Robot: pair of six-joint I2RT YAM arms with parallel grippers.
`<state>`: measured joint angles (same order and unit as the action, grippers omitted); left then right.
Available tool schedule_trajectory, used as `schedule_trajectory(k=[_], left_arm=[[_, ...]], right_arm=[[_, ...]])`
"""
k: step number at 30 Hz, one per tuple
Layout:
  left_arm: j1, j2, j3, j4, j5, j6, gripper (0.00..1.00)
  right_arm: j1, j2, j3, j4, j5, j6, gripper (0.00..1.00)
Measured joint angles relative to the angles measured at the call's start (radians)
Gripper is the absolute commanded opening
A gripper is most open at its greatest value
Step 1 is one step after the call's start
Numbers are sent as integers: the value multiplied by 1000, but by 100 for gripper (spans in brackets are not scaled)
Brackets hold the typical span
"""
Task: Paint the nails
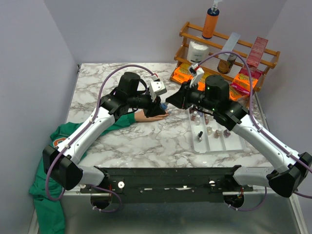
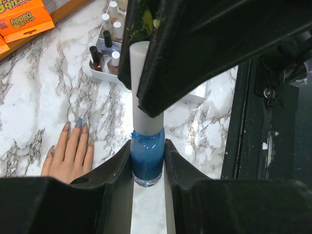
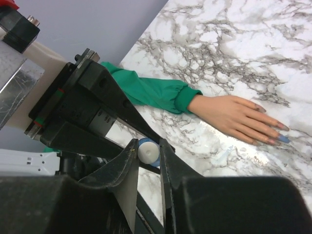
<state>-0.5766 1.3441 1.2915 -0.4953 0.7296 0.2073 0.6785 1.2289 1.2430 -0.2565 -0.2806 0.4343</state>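
The peach fake hand point(image 1: 152, 115) with a green sleeve point(image 1: 122, 120) lies flat on the marble table, fingers pointing right. In the left wrist view its point(image 2: 70, 153) nails are pale, one bluish point(image 2: 79, 122). In the right wrist view one nail point(image 3: 284, 139) is blue. My left gripper point(image 2: 147, 163) is shut on a blue nail-polish bottle point(image 2: 147, 156), held above the fingertips. My right gripper point(image 3: 148, 150) is shut on that bottle's white cap point(image 3: 148, 151), also seen from the left wrist point(image 2: 145, 87). Both grippers point(image 1: 165, 105) meet above the fingertips.
A white tray point(image 1: 233, 146) with several small polish bottles stands right of the hand; it also shows in the left wrist view point(image 2: 92, 75). A wooden rack point(image 1: 229, 53) with orange boxes point(image 1: 183, 74) stands at the back right. Green cloth point(image 1: 48, 195) hangs off the left edge.
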Motion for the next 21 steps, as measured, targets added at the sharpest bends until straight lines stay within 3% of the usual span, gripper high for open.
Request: schedule_trajectory(k=[7,21], left_arm=[[0,0,0,-19,29,42,0],[0,-1,0,-101,146,150,0]], right_arm=[[-5,0,0,5,-74,-97,1],[-13,-11,-14,12,-354,-491,1]])
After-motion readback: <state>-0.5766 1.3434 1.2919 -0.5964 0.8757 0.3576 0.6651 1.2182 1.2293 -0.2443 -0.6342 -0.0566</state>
